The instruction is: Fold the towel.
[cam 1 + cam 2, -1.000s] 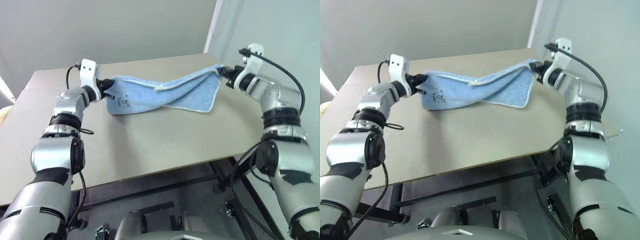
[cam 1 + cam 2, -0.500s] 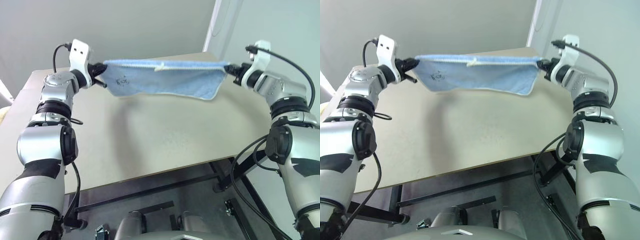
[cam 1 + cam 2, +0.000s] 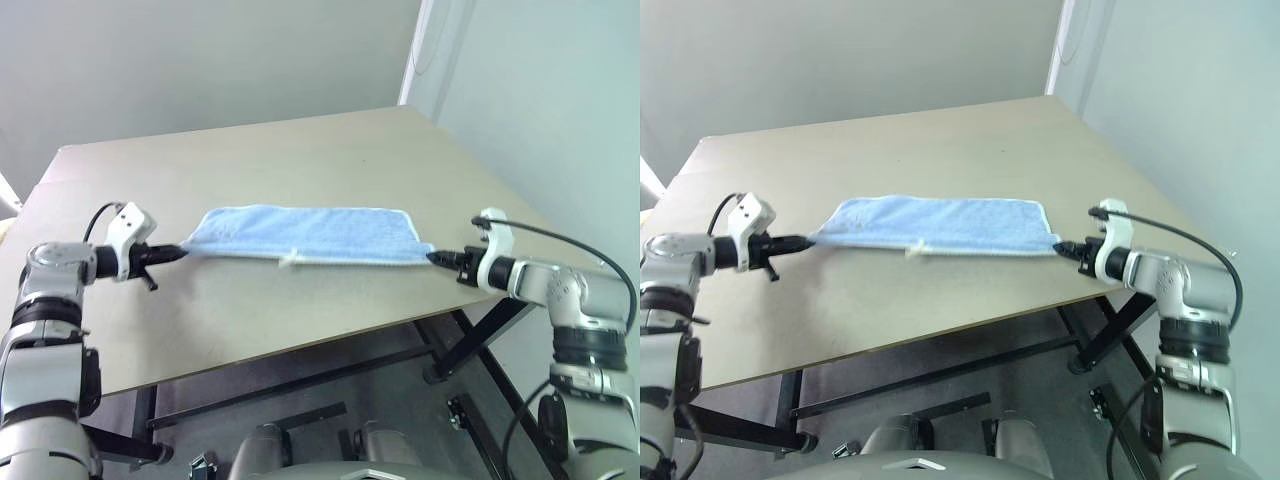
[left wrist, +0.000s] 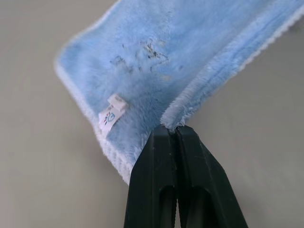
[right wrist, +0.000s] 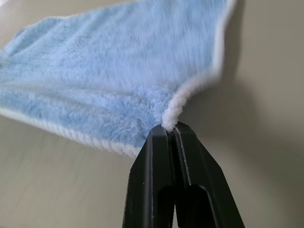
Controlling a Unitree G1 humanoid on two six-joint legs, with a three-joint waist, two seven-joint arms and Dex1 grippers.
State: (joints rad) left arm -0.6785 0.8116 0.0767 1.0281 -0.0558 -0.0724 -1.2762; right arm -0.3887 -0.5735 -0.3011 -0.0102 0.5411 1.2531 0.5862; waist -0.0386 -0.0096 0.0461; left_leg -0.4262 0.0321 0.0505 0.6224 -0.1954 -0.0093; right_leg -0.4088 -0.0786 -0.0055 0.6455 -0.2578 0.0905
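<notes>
Light-blue towel (image 3: 305, 234), its near edge held up off the table (image 3: 300, 150), trails behind the grippers. We see the left gripper (image 3: 180, 251) clamped tight on one end corner, the right gripper (image 3: 433, 258) likewise pinching the other.

Light-blue towel (image 3: 305, 233), whitish hem, on beige table (image 3: 300, 150)

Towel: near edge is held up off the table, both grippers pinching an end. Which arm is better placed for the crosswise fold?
Roughly even, slight edge to left. The left gripper and right gripper are each shut on an end corner of the towel. The left arm has more bare table around it; the right sits near the table's edge.
</notes>
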